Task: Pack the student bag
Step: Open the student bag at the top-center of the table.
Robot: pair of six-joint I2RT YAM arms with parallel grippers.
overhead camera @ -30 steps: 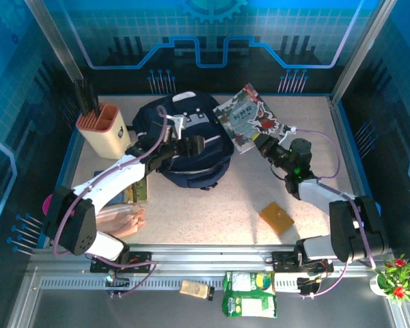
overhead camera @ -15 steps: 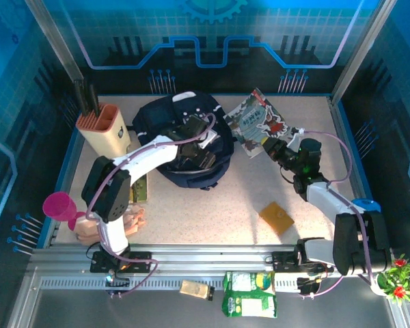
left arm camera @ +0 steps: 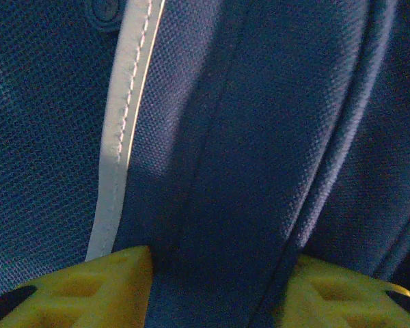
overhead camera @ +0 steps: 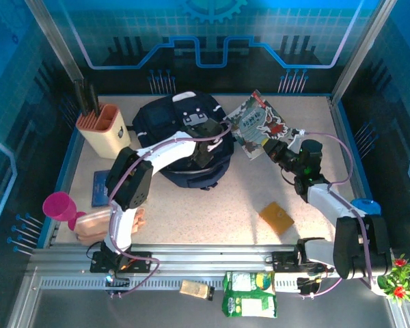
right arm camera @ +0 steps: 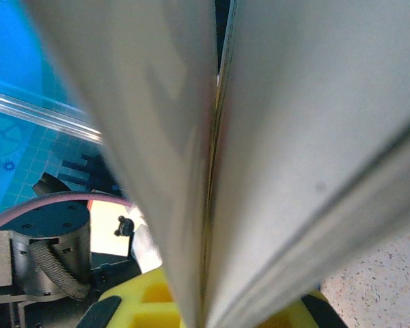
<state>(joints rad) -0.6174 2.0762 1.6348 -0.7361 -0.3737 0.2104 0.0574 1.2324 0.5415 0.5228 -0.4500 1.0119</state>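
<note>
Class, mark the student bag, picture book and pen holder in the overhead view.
student bag (overhead camera: pixel 154 121), top view, upper left fabric.
picture book (overhead camera: pixel 255 121), top view, cover centre.
pen holder (overhead camera: pixel 108 142), top view, beige side.

- Thin illustrated book with a pale grey-green cover (overhead camera: pixel 257 123): dark lines of print run across the cover art, too small to read.
- Grey-white patch (overhead camera: pixel 191 117) on the dark navy fabric backpack (overhead camera: pixel 165 119): small dark marks, not legible.
- Green and white plastic packet (overhead camera: pixel 250 294) at the near rail: pale print, too blurred to read.
- Blue back wall panel (overhead camera: pixel 123 27): a gear-wheel emblem (overhead camera: pixel 212 7) and circuit-style lines, no words.
</note>
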